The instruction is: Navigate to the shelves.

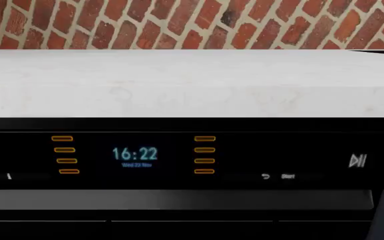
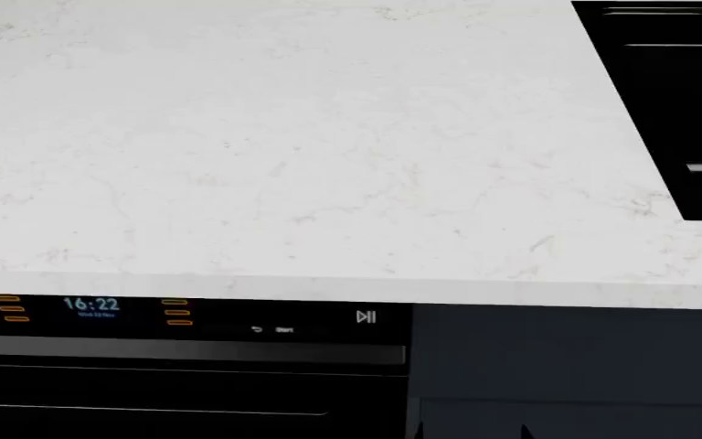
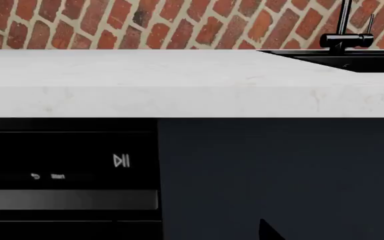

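Countertop [image 2: 266,146] white marble, dishwasher panel [image 1: 178,160] below reads 16:22, sink [image 2: 680,110] right; one claw's spread fingertips just in view, the other claw out of view, state unknown.

1. The appliance control panel [image 1: 192,160], set under the white surface [image 1: 192,82], carries a clock display [image 1: 134,153] reading "16:22".
2. Just beneath those digits on the display runs a small blue date line; it seems to read "Wed 23 Nov", but is too blurred to be sure.
3. Toward the panel's other end, the word "Start" [image 1: 288,176] stands beside a return-arrow sign [image 1: 265,176].
4. Above and beyond "Start" on the panel is a play/pause sign [image 1: 357,160].
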